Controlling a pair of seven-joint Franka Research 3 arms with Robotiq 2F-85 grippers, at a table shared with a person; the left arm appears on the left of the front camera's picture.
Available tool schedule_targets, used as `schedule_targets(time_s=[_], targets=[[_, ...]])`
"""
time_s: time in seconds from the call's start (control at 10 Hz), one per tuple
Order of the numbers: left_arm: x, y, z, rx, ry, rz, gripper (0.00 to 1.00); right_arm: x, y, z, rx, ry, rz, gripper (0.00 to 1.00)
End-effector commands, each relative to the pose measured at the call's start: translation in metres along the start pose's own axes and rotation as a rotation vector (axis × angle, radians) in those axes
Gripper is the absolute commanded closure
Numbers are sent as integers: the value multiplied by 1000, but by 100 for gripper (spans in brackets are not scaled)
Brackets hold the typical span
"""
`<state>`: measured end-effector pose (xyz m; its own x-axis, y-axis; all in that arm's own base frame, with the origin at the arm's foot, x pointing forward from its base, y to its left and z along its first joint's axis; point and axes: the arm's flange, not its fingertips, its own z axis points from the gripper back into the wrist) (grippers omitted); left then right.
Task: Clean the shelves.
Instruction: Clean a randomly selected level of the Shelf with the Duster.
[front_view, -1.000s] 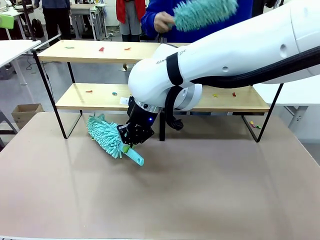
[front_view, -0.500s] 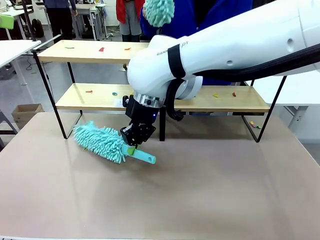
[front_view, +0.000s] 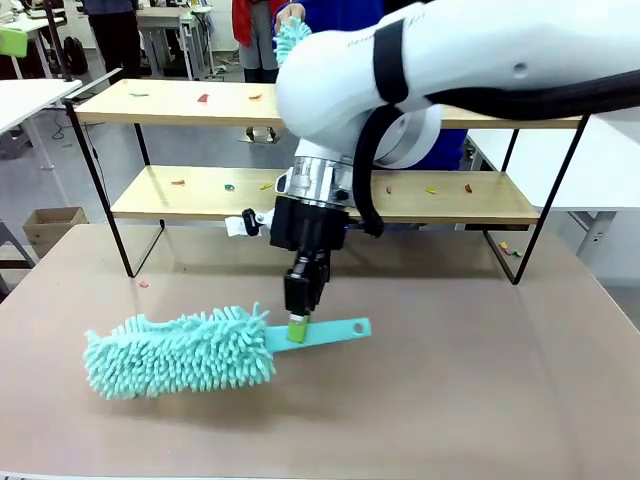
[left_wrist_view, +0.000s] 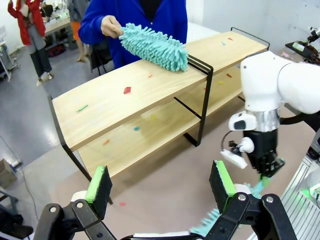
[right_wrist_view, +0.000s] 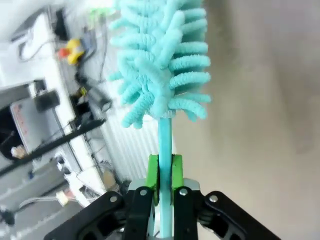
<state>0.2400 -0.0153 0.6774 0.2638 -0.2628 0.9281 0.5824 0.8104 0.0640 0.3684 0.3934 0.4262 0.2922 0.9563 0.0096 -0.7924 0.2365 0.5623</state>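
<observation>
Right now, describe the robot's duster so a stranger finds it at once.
Over the brown table before the shelves, the duster hangs low at front left, its flat handle pinched by the right gripper. The other duster is up in the person's hand, over the top board.

The front view faces across the table (front_view: 450, 400) from the robot's side, with the shelves (front_view: 160, 205) at mid-range. The left wrist view looks down from higher up, between the left gripper's (left_wrist_view: 160, 172) spread fingers, at the same shelves, with the right arm (left_wrist_view: 270, 85) beyond its fingertips. The right wrist view sits close, along the right gripper's (right_wrist_view: 165, 167) fingers clamped on the duster (right_wrist_view: 160, 60), with tabletop past the tips
</observation>
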Motion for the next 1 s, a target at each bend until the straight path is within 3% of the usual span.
schedule_targets(time_s=[0.0, 0.5, 0.6, 0.7, 0.8, 0.9], targets=[[0, 2, 1, -10, -4, -8, 0, -42, 9, 17, 70, -59, 86, 100], [0, 2, 1, -10, -4, -8, 0, -116, 24, 46, 110, -368, 152, 100], [0, 2, 1, -10, -4, -8, 0, -123, 19, 45, 71, -403, 28, 100], [0, 2, 1, -10, -4, -8, 0, -119, 9, 37, 80, -366, -63, 100], [0, 2, 1, -10, -4, -8, 0, -118, 0, 33, 247, -343, 11, 100], [0, 2, 1, -10, -4, -8, 0, -122, -6, 32, 147, -382, -102, 100]])
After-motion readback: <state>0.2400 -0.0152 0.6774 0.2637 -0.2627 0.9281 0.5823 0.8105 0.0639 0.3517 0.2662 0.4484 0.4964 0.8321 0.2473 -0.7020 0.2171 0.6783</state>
